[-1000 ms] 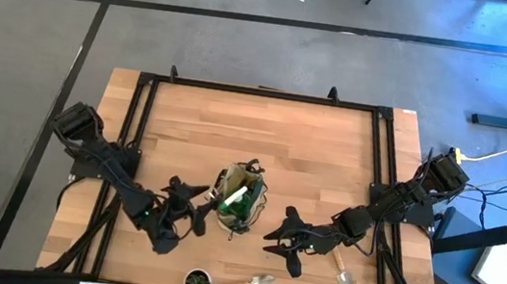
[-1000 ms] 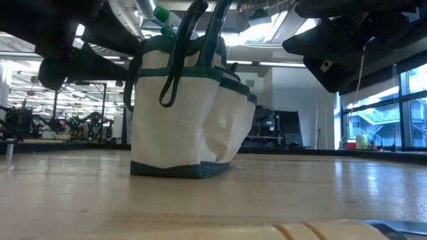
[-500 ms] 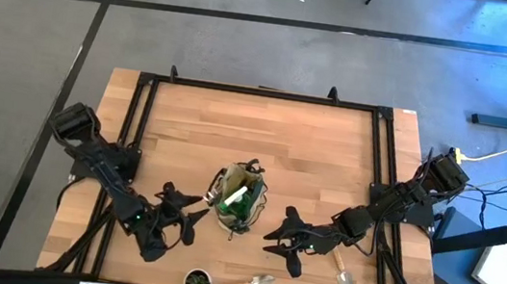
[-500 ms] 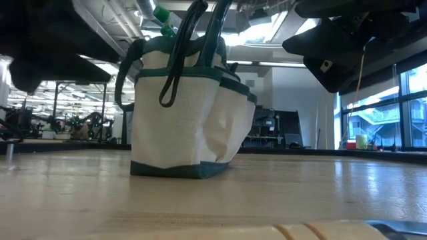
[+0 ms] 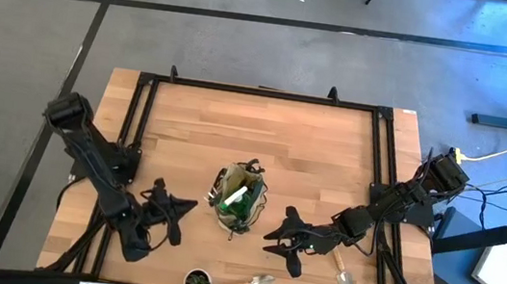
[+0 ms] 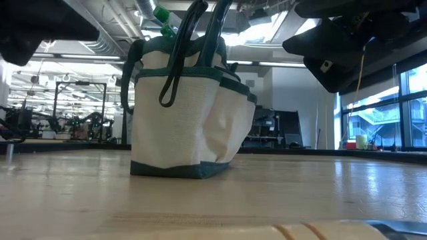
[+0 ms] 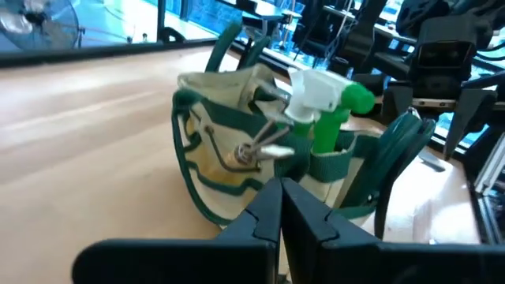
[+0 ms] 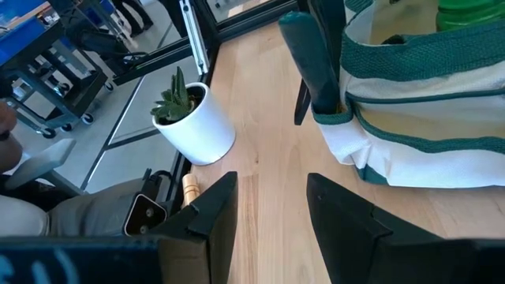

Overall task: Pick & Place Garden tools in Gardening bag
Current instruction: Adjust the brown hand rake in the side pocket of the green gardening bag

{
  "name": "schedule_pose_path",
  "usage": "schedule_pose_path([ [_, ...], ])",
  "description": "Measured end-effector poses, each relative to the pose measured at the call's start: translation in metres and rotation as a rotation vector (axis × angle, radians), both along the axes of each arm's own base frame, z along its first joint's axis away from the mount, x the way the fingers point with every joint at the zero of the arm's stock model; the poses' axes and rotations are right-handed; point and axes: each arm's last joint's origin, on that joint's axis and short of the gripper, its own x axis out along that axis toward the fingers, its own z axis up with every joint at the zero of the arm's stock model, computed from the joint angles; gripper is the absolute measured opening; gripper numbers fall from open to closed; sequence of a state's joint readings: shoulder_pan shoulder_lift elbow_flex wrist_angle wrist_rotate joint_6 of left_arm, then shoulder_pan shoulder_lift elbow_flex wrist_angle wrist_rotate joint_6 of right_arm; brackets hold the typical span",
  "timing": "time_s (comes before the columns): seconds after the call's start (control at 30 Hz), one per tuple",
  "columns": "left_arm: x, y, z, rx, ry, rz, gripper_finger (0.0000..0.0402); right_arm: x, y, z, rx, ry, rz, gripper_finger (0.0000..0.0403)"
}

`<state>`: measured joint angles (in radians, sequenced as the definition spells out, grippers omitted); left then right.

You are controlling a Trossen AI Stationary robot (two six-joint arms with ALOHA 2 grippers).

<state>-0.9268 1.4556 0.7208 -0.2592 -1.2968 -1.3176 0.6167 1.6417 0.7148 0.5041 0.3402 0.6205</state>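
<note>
The tan gardening bag (image 5: 238,201) with green trim stands on its base mid-table. A green spray bottle with a white top (image 7: 327,102) sticks out of its mouth, and a pronged metal tool out of a side pocket. Two wooden-handled trowels (image 5: 251,283) (image 5: 344,274) lie flat near the table's near edge. My left gripper (image 5: 189,205) is shut and holds nothing, just left of the bag (image 7: 229,166). My right gripper (image 5: 272,240) hangs open to the right of the bag (image 8: 426,118), with nothing between its fingers (image 8: 339,207).
A small pot with a green plant (image 5: 198,281) stands at the near edge, left of the nearer trowel; it also shows in the right wrist view (image 8: 193,122). Bare wood lies across the table's far half (image 5: 255,132).
My left gripper has drawn back from the bag toward the table's left edge, rising a little, and its fingers have shut on nothing. The bag and its tools have stayed where they were.
</note>
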Motion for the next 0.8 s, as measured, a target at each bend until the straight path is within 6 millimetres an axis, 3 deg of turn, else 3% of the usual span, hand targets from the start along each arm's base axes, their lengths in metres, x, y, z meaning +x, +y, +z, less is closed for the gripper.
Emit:
schedule_pose_path([
  [0.27,0.008,0.009,0.008,0.068,0.024,0.022,0.0001,0.0,0.0,0.0,-0.004,-0.002,-0.005,0.0156],
  [0.57,0.033,0.013,0.018,0.109,0.071,-0.044,0.0001,0.0,0.0,0.0,-0.008,-0.003,-0.004,0.0156],
  [0.8,0.039,0.028,0.012,0.122,0.103,-0.004,0.0001,0.0,0.0,0.0,-0.008,-0.003,-0.004,0.0156],
])
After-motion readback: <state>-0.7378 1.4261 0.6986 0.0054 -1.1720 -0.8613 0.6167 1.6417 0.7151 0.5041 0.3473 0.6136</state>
